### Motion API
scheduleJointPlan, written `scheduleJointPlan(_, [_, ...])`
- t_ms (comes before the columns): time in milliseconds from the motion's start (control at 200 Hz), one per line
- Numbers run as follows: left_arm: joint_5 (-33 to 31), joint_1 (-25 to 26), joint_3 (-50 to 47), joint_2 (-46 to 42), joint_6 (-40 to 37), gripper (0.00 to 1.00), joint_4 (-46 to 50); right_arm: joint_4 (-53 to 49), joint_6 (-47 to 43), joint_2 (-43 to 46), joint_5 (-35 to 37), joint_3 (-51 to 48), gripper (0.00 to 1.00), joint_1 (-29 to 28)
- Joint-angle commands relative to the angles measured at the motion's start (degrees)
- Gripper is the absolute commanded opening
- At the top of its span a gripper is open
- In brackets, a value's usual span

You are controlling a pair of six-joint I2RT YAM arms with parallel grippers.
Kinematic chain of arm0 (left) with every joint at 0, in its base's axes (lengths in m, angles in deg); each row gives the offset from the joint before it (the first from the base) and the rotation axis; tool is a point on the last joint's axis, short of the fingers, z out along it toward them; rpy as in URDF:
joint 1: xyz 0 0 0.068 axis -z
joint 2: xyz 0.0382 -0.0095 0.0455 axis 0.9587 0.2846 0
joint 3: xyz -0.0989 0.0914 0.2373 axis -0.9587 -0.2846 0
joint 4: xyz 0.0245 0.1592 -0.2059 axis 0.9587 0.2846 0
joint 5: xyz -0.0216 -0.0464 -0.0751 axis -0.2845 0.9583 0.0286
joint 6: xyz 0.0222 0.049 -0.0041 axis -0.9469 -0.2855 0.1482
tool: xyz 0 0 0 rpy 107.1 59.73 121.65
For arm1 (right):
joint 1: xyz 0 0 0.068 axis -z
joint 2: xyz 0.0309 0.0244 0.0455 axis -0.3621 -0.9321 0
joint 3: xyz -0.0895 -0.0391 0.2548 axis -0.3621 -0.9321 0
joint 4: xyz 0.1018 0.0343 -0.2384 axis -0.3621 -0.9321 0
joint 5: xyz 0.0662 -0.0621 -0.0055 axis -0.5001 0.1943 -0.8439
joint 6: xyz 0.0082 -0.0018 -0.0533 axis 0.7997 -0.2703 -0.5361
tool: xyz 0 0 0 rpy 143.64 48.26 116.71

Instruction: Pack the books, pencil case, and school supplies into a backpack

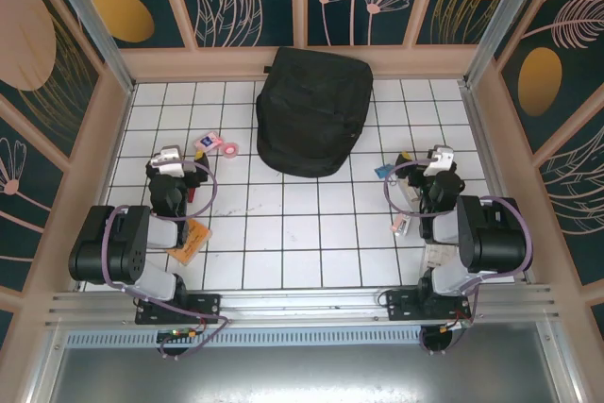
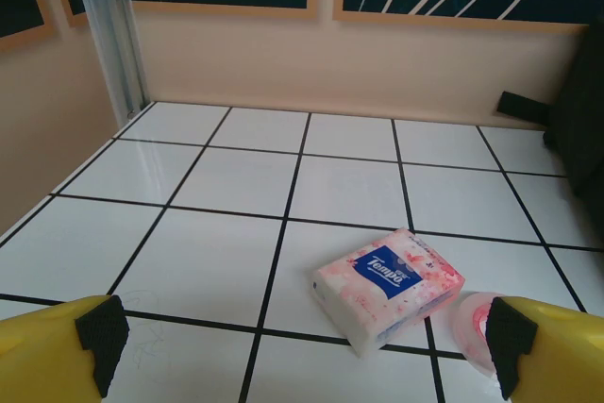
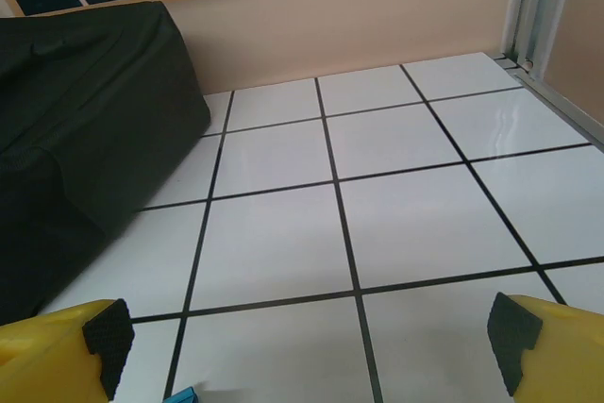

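The black backpack (image 1: 311, 110) lies shut at the back middle of the tiled table; its side shows in the right wrist view (image 3: 85, 139). A pink-white tissue pack with a blue patch (image 2: 389, 290) and a pink roll (image 2: 477, 327) lie just ahead of my left gripper (image 2: 302, 361), which is open and empty. In the top view the pack (image 1: 201, 143) and the roll (image 1: 229, 148) sit left of the backpack. The orange booklet (image 1: 189, 238) lies beside the left arm. My right gripper (image 3: 311, 356) is open and empty; a small blue piece (image 3: 189, 394) lies by it.
A small pink-white piece (image 1: 400, 226) lies near the right arm, and the blue piece (image 1: 383, 172) sits left of my right gripper (image 1: 440, 159). My left gripper (image 1: 173, 159) stands near the left wall. Wooden walls and metal posts (image 2: 118, 35) ring the table.
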Motion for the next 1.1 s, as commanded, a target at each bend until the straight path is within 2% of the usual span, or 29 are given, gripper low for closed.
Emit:
scheduleJointPlan(0, [-0.2,-0.3,0.5,-0.2,0.0,0.99,-0.9,0.6,-0.7,0.1,-1.5,0.8,0.99,0.3])
scheduleJointPlan(746, [-0.2,-0.3,0.5,-0.2,0.0,0.99,-0.9,1.3,0.1,0.2,-2.5,0.4,0.99,1.1])
scheduleJointPlan(901, [-2.9,0.2,-0.7,-2.1,0.1,0.99,-2.0,6.6,1.9,1.2,-3.5,-2.9,0.99,2.8])
scheduleJointPlan(986, [-4.8,0.2,0.3,-8.2,0.8,0.99,5.0,7.7,1.8,4.7,-3.6,-4.9,0.99,2.8])
scheduleJointPlan(1096, [-2.7,0.8,4.5,-17.3,-1.5,0.99,17.1,-8.8,-1.9,14.9,-5.6,-0.3,0.99,0.0])
